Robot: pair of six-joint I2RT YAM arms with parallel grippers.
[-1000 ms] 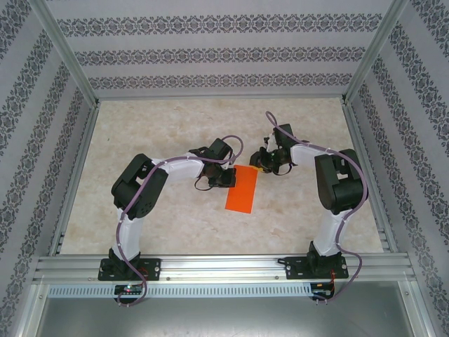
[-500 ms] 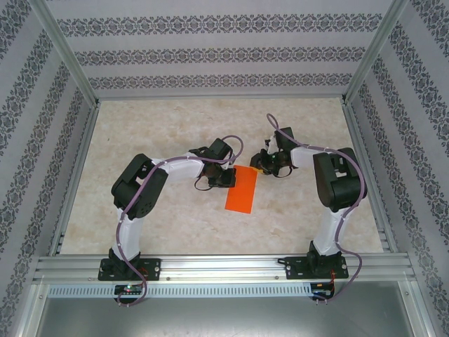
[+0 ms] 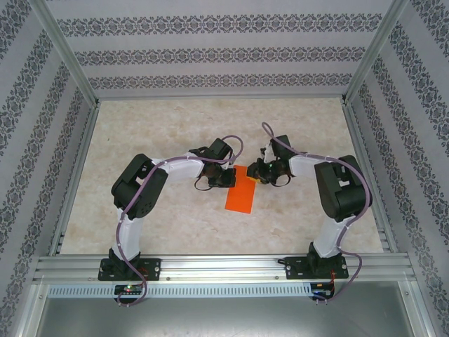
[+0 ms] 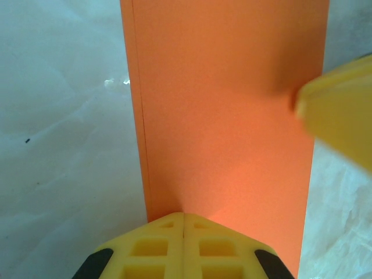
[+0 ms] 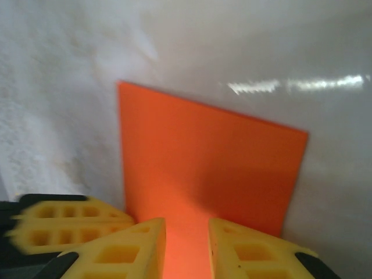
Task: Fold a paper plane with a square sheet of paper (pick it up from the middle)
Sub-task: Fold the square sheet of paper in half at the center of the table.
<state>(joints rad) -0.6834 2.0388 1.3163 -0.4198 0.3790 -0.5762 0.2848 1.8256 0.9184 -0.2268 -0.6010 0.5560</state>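
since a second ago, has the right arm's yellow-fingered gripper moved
Yes. The right gripper has shifted toward the near table rail, over the folded orange paper sheet.

I see a beige marbled tabletop (image 3: 175, 225), patterned walls (image 3: 210, 53) from nine to three o'clock, aluminium rails (image 3: 210, 267) at six.

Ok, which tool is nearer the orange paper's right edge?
Right. The right tool hangs over that edge near the far end of the orange paper, jaws slightly apart; the left tool, shut, rests on the far end, toward its left side.
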